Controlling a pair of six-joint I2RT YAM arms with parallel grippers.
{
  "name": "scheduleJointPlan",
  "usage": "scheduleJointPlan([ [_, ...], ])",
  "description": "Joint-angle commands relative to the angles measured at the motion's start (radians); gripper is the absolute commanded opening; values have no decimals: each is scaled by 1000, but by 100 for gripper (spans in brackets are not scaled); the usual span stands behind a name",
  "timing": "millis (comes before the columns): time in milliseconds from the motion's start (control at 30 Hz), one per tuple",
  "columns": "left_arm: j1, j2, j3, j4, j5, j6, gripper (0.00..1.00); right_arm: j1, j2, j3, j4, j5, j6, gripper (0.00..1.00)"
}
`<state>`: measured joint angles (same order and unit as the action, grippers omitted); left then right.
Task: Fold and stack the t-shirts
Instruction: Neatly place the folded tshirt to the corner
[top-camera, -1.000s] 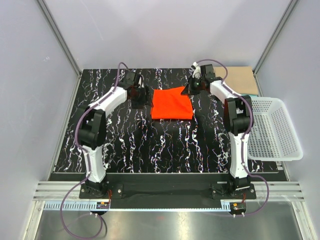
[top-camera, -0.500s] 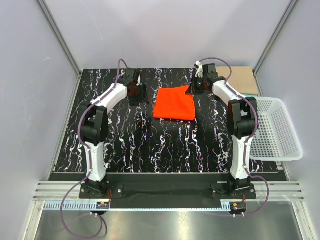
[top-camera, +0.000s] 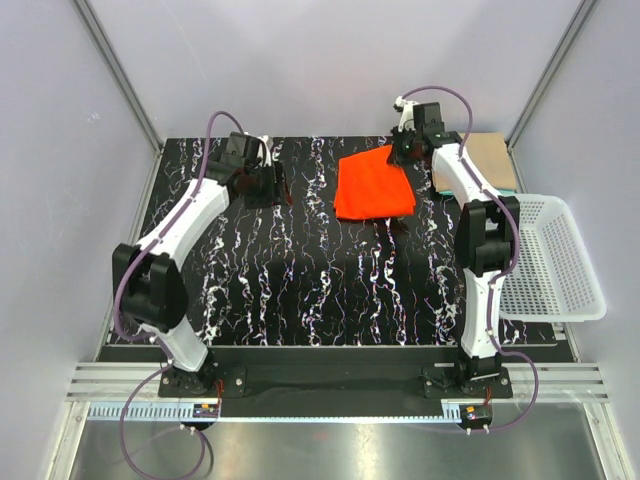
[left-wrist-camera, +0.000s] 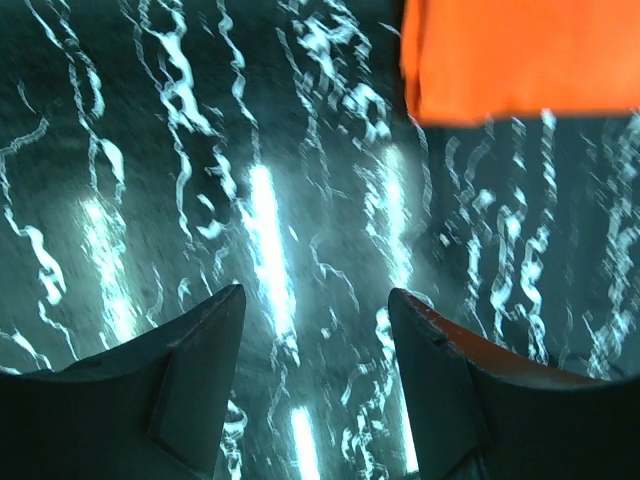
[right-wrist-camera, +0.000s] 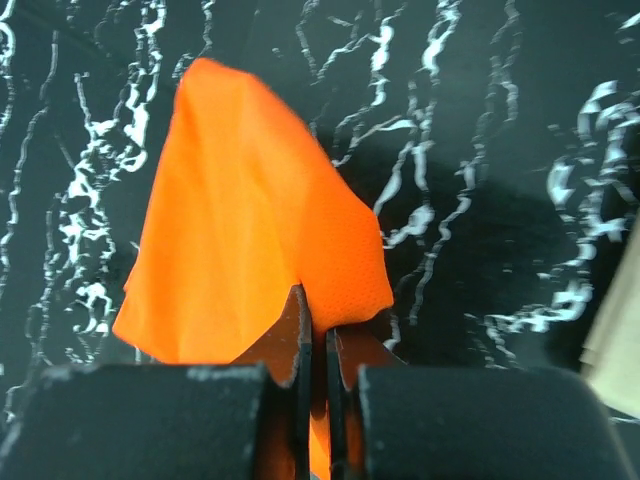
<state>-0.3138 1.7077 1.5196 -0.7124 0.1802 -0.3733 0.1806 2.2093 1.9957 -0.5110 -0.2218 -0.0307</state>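
Shifted right since the earlier frame, the orange shirt (top-camera: 373, 185) hangs from the right claw (top-camera: 408, 152), near the tan shirt (top-camera: 492, 160). The right wrist view shows those jaws closed on cloth. Meanwhile the left claw (top-camera: 275, 188) gapes empty over the table (top-camera: 300, 280), well apart from the shirt's left edge.

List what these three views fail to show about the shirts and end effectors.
Top view: the right arm covers part of the tan shirt.
Left wrist view: the top edge cuts off the orange t-shirt.
Right wrist view: the right end effector hides the shirt's pinched edge.
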Motion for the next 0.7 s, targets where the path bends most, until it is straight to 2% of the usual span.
scheduleJointPlan([
  [0, -8, -69, -58, 37, 73, 14, 65, -18, 18, 75, -49, 61, -81, 0],
  [667, -22, -132, -125, 102, 237, -12, 64, -174, 147, 311, -133, 136, -241, 0],
])
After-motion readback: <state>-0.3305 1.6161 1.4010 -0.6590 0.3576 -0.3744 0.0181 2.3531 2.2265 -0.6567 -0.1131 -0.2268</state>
